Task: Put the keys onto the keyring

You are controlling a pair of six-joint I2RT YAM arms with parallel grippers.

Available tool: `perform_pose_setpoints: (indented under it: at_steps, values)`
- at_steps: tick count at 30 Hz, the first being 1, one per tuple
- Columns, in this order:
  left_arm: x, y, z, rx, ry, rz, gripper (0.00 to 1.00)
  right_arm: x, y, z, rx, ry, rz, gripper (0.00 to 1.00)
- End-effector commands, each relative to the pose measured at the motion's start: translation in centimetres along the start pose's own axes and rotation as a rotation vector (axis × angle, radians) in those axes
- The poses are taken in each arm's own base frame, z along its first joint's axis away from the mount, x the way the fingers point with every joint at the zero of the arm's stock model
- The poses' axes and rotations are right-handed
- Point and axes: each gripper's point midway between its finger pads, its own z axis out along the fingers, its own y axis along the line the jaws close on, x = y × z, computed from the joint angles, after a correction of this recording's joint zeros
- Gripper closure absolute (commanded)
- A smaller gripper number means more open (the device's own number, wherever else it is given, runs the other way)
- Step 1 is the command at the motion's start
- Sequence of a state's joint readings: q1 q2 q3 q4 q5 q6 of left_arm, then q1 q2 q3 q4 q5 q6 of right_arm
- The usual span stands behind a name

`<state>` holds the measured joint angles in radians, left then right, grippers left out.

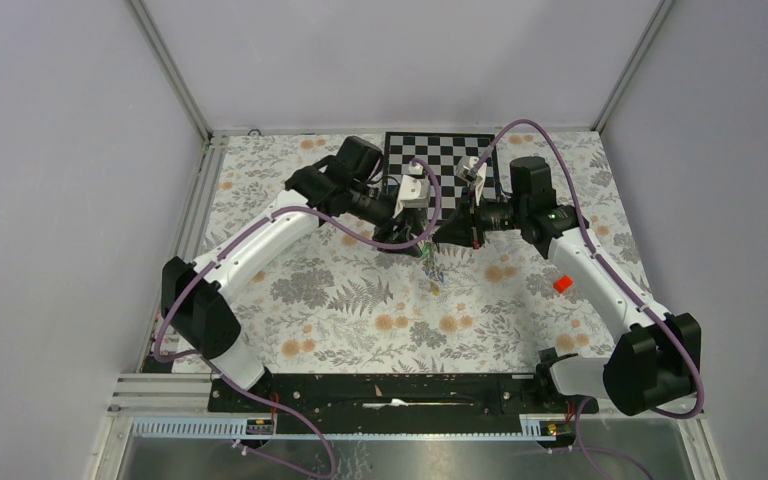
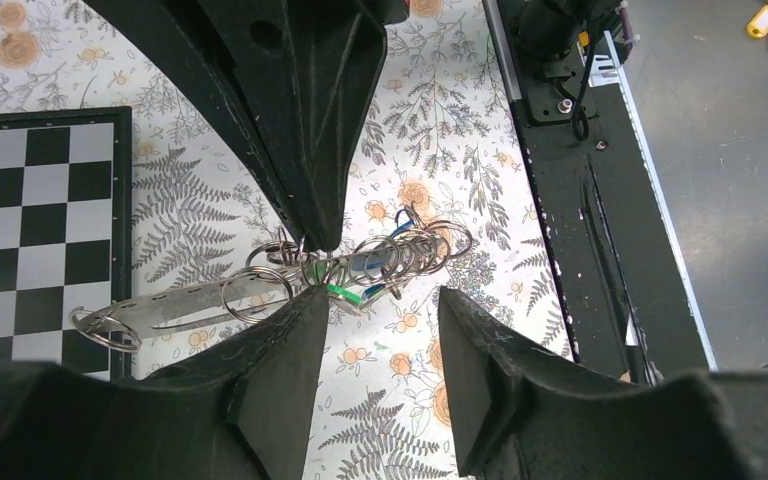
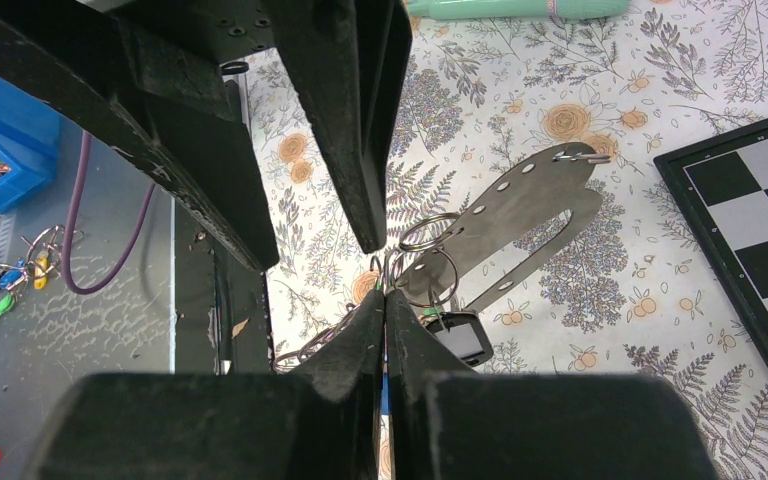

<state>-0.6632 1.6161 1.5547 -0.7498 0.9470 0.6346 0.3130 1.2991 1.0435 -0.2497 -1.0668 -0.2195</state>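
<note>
The keys, tiny ones with green and blue heads, hang in a bunch of silvery rings above the floral mat; in the top view they dangle mid-table. My right gripper is shut on a thin ring of this bunch, the keyring, and its tip shows from above in the left wrist view. My left gripper is open, its left finger touching the bunch. A flat holed metal strip hangs from the rings. A yellow-gold key is visible.
A black tag hangs by the rings. The checkerboard lies at the back. An orange-red block sits at the right. A mint-green piece lies farther off. The black base rail runs beside the mat.
</note>
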Motion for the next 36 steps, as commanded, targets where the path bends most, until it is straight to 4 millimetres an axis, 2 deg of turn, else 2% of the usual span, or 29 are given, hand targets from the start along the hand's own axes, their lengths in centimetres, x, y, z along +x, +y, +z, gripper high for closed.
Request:
perform_pose_setpoints:
  at_steps: [1, 23, 36]
  values:
    - [-0.1, 0.6, 0.4, 0.006, -0.023, 0.013, 0.50, -1.2, 0.5, 0.0, -0.034, -0.031, -0.040, 1.00]
    - [-0.3, 2.1, 0.9, -0.033, -0.037, -0.020, 0.48, -1.0, 0.7, 0.0, -0.049, -0.031, -0.038, 1.00]
    - [-0.2, 2.2, 0.7, -0.041, -0.038, -0.012, 0.48, -0.9, 0.6, 0.0, -0.045, -0.028, -0.038, 1.00]
